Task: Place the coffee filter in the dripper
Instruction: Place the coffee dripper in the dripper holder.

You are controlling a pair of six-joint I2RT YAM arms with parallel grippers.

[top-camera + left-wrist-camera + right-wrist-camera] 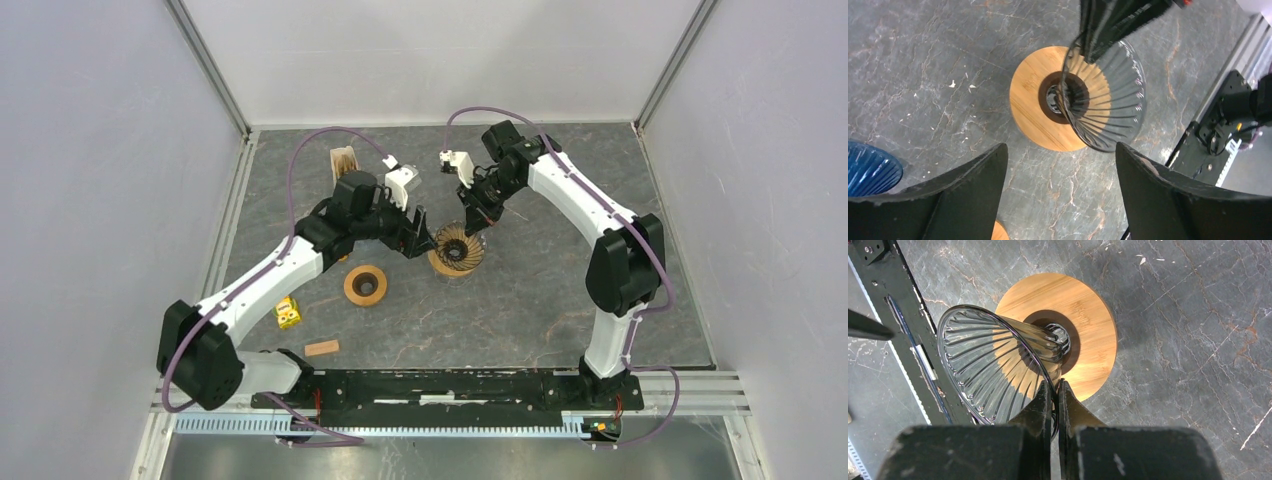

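Right pincer point(1054, 386): closed, clamped on rim of glass dripper point(993, 365). Dripper seated narrow end down in round wooden base point(1088, 310), mid-table point(1198, 340). Left pincer point(1060, 149): open wide, empty, just beside dripper. Coffee filter point(343, 160): upright near rear of table, behind left arm, well apart from dripper.

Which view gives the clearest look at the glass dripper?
The right wrist view: the glass dripper is large there, ribs and rim sharp, with the right gripper pinching its rim. The left wrist view shows it partly behind that gripper; the top view shows it small.
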